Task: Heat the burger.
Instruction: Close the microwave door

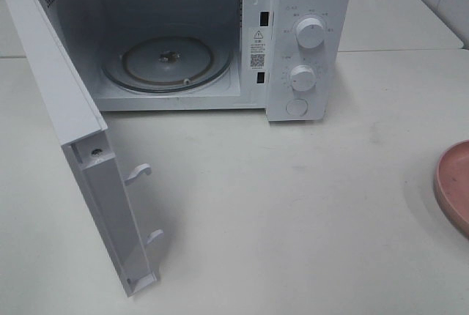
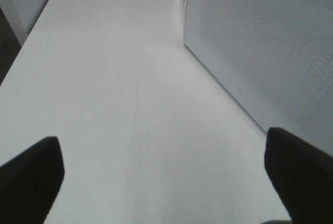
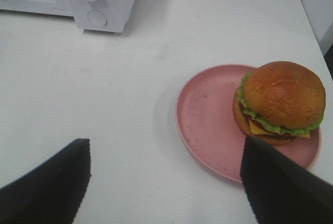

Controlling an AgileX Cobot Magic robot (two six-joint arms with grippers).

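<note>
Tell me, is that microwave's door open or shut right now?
Open. The door is swung wide to the left, so the microwave shows its bare glass turntable; nothing sits inside.

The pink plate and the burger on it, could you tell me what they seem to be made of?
The pink plate looks like matte plastic or a similar composite: flat, even colour with faint specks and no glaze shine. The burger has a very glossy, uniform bun and crisp lettuce frill, so it may be a plastic replica, though real food cannot be ruled out.
</note>
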